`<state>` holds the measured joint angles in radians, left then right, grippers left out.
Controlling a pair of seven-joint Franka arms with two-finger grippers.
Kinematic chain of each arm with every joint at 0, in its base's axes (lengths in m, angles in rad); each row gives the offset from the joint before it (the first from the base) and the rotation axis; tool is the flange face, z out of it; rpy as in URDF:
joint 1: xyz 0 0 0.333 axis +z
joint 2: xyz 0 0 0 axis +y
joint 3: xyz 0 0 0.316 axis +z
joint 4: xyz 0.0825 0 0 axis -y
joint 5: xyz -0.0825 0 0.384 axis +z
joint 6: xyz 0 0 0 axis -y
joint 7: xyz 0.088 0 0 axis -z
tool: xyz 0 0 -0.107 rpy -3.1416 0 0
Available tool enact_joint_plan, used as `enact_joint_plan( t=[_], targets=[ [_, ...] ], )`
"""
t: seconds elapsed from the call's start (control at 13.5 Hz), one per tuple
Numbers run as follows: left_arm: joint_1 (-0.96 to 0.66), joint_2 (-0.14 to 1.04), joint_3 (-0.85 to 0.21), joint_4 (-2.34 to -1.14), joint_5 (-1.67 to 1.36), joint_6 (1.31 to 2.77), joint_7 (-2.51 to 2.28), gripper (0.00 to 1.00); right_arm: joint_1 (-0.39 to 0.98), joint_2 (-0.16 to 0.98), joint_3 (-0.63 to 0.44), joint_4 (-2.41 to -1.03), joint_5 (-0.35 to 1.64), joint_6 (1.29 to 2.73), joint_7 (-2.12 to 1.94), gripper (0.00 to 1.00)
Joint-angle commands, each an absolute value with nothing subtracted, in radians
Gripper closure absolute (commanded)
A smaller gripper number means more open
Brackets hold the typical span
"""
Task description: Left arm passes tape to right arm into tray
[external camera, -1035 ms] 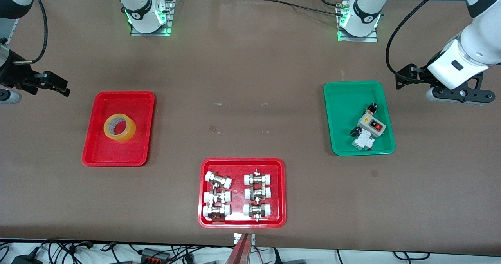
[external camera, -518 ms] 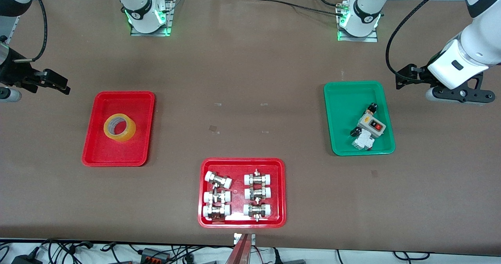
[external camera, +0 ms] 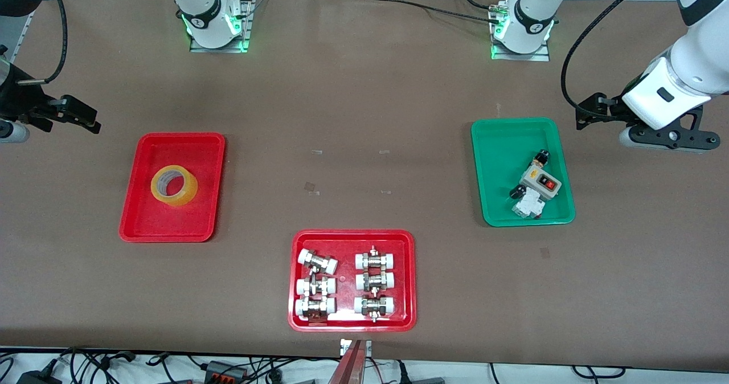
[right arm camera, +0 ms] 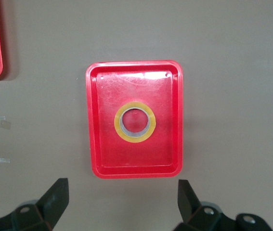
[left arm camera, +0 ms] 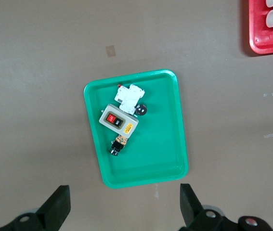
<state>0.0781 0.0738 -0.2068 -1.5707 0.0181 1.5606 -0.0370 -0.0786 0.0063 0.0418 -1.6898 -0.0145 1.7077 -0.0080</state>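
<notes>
The tape (external camera: 173,186) lies flat in the middle of the red tray (external camera: 142,213) (hole facing up), toward the right arm's end of the table. The right gripper (right arm camera: 122,202) hangs over bare table beside that tray, fingers spread wide and empty. The left gripper (left arm camera: 124,207) waits beside the green tray (left arm camera: 172,154), fingers likewise apart, holding nothing.

robotics lab or test workshop. long bench (external camera: 364,116) under brown mat, two arm bases bolted along robots' edge, green status lights lit. sorted parts trays: red tray of white-capped metal fittings (external camera: 352,280) at camera edge, green tray (external camera: 521,171) with grey switch box (external camera: 541,182). cables and power adapters hang below camera edge.
</notes>
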Motion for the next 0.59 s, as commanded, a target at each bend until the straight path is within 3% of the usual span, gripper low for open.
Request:
enact_joint_plan(
  t=[0.0, 0.52],
  targets=[
    [0.087, 0.072, -0.209, -1.562, 0.0, 1.562, -0.011, 0.0, -0.098, -0.031, 0.055, -1.71, -0.017, 1.683, -0.025, 0.0],
    [0.089, 0.074, -0.209, -1.562, -0.002, 1.562, -0.008, 0.0, -0.097, -0.032, 0.057, -1.709, -0.015, 1.674, -0.023, 0.0]
  ],
)
